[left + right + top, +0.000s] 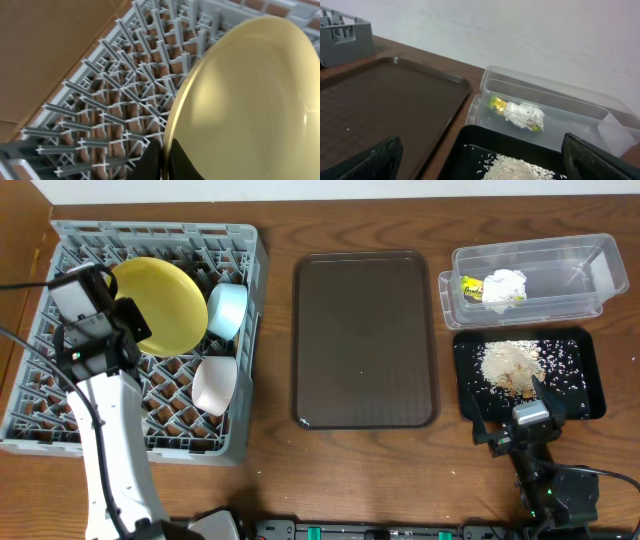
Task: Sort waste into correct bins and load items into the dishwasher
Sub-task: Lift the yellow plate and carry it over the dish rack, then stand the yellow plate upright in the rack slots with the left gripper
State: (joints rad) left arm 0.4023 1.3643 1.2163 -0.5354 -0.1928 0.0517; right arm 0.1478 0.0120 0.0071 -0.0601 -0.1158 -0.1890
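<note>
While left fingers (151, 161) pinch its rim, the plate (160, 300) leans, hollow face up.

The plate (160, 302) stands on edge in the dish rack (45, 400), its rim in the left gripper (164, 160). Just right of that gripper, in the rack, sit the far bowl (227, 310) and the near bowl (215, 383). On the tabletop (270, 480) the serving tray (365, 340) lies left of the right gripper (515, 418). Ahead of that gripper lies the crumb tray (585, 395), then the tub (590, 275) holding the wrapper (468, 283) and tissue (505, 285).

I count one yellow plate (160, 305), two bowls, a light blue bowl (227, 310) and a pinkish-white bowl (214, 385), one dish rack (180, 420), one brown tray (363, 340), one clear tub (570, 255), one black tray (580, 395), one wrapper (470, 284) and one tissue (505, 286).
</note>
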